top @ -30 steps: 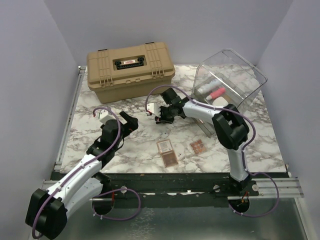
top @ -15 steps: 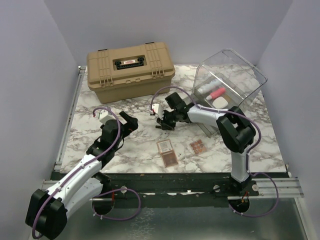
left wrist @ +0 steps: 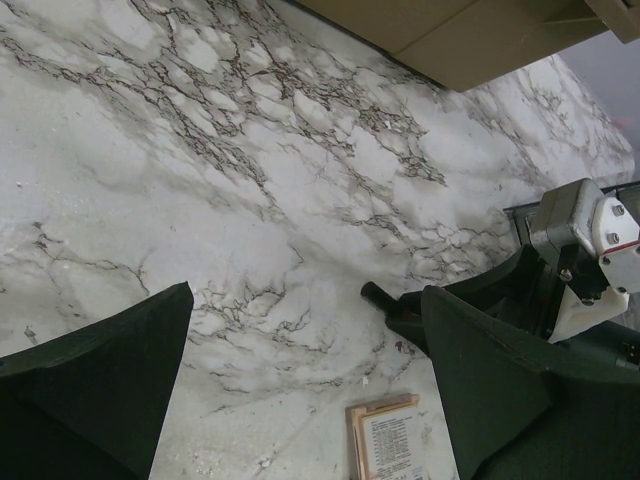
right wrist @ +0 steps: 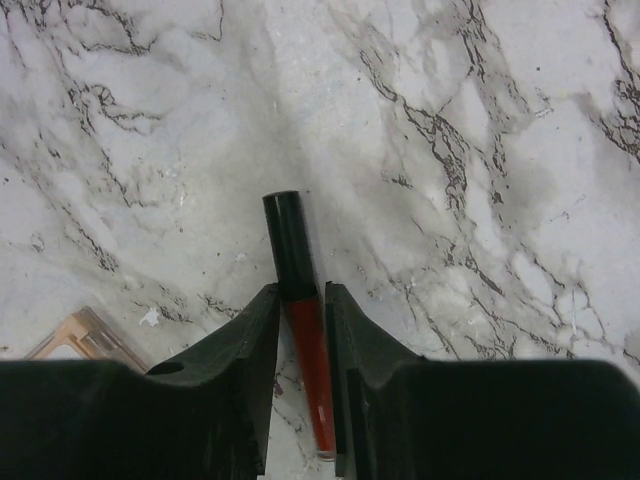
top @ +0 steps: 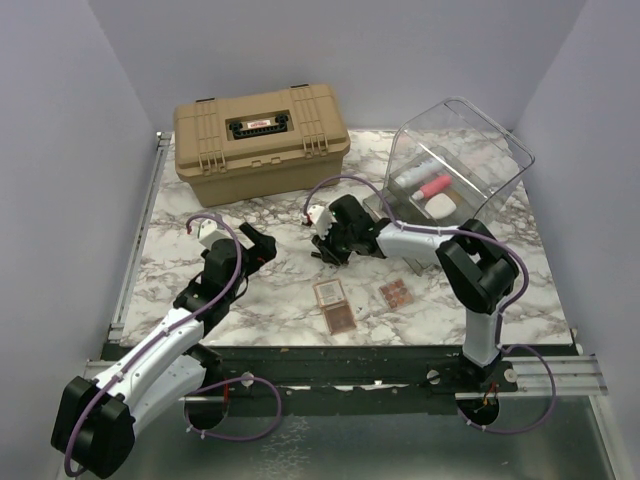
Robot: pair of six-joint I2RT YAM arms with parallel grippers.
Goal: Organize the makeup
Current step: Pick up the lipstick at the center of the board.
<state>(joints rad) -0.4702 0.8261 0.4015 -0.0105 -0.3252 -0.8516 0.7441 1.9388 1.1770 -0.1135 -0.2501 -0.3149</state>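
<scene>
Makeup point(top: 328, 292) is split across the marble table point(top: 520, 290). At the far edge, right of the tan case point(top: 262, 140), the tilted clear bin point(top: 470, 150) holds a white tube point(top: 415, 172), a pink tube point(top: 435, 186) and a white oval piece point(top: 440, 205). The left tool point(left wrist: 300, 300) hangs released, jaws wide, over the table's left side. Two square palettes point(top: 339, 319) lie near centre. Just beyond them the right tool point(right wrist: 300, 290) is closing on a red-black pencil point(right wrist: 290, 240) lying on the table.

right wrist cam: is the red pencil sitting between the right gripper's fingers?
Yes, the red-and-black pencil lies between the two fingers of the right gripper, its black cap sticking out past the fingertips.
</scene>
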